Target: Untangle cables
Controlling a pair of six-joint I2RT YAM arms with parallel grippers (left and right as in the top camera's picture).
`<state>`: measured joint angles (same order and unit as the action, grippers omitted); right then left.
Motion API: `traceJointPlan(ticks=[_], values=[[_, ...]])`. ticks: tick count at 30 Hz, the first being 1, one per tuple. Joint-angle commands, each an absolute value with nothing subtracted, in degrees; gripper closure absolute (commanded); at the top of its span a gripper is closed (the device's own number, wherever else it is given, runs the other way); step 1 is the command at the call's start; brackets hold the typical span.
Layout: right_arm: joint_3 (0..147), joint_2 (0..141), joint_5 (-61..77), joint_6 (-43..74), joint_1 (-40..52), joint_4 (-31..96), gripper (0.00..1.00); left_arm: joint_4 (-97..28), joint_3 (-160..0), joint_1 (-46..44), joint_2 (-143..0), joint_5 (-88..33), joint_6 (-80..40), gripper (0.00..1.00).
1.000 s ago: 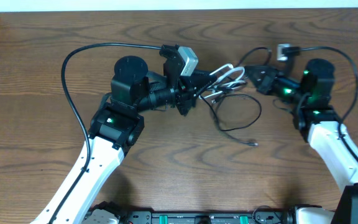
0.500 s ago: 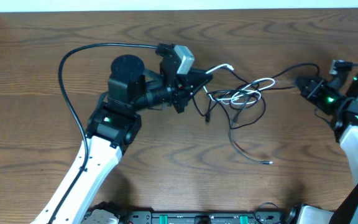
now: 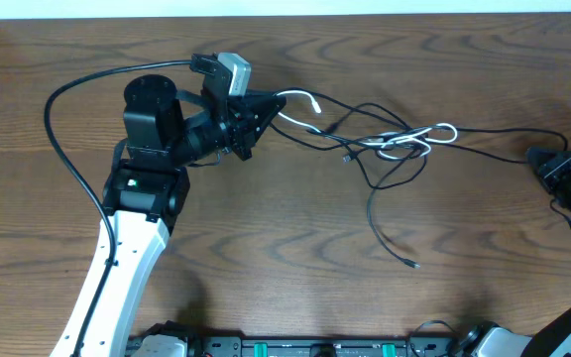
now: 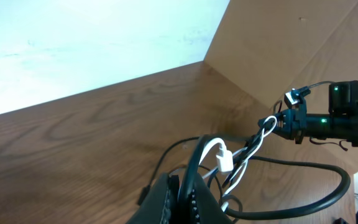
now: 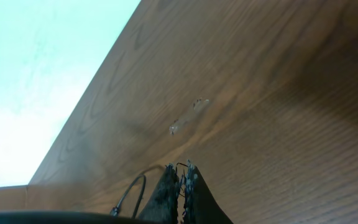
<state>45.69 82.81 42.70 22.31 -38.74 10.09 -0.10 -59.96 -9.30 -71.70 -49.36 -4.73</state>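
Observation:
The cables (image 3: 397, 147) lie stretched across the table's middle as a loose knot of thin black cords with one white cord (image 3: 434, 132) looped through it. My left gripper (image 3: 278, 102) is at the knot's left end, shut on a black cable. In the left wrist view that black cable (image 4: 199, 152) arches out of the shut gripper (image 4: 188, 185), with a white plug (image 4: 224, 160) just beyond. My right gripper (image 3: 535, 157) is at the far right, shut on a thin black strand (image 3: 494, 131) pulled taut from the knot. The right wrist view shows its gripper (image 5: 183, 168) pinched on that strand. A loose plug end (image 3: 414, 264) trails toward the front.
The left arm's own thick black cable (image 3: 62, 149) loops out to the left of the arm. The table's back edge (image 3: 365, 14) meets a white wall. A dark equipment rail (image 3: 295, 347) runs along the front edge.
Both arms have pulled apart, the left going left and the right going far right. The bunched knot has stretched into a long, looser strand across the table.

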Motion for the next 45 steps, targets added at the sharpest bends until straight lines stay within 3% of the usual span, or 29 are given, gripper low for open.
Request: traceJointPlan(ticks=[1,5,6,7,8,10,22,36,45], values=[[46.0,82.5,39.8,20.9,-40.6,10.1,0.99,0.0,-60.2,-7.4,-70.7,-49.7,-5.3,0.92],[46.0,82.5,42.2,20.9,-40.6,10.5,0.99,-0.2,-60.2,-7.4,-70.7,-49.7,-5.3,0.92],[46.0,82.5,44.0,20.9,-40.5,10.7,0.99,-0.6,-60.2,-7.4,-70.7,-49.7,-5.3,0.84],[46.0,82.5,45.0,20.9,-40.5,10.8,0.99,-1.0,-60.2,-7.4,-70.7,-49.8,-5.3,0.72],[46.0,82.5,46.7,20.9,-40.4,11.3,0.99,-2.2,-60.2,-7.5,-70.7,-49.9,-5.3,0.43],[46.0,82.5,48.5,20.9,-40.4,11.9,0.99,-3.9,-60.2,-7.5,-70.7,-49.9,-5.3,0.14],[46.0,82.1,59.4,22.2,-33.2,9.2,0.99,-6.3,-60.2,-7.5,-70.7,-54.8,-5.3,0.13],[46.1,72.1,51.4,41.2,-4.1,-31.9,0.99,-6.4,-60.2,-13.1,-71.6,-54.4,-4.8,0.13],[47.7,66.7,50.5,51.3,-1.0,-45.7,0.99,-6.1,-60.2,-13.8,-73.0,-54.7,-4.8,0.13]])
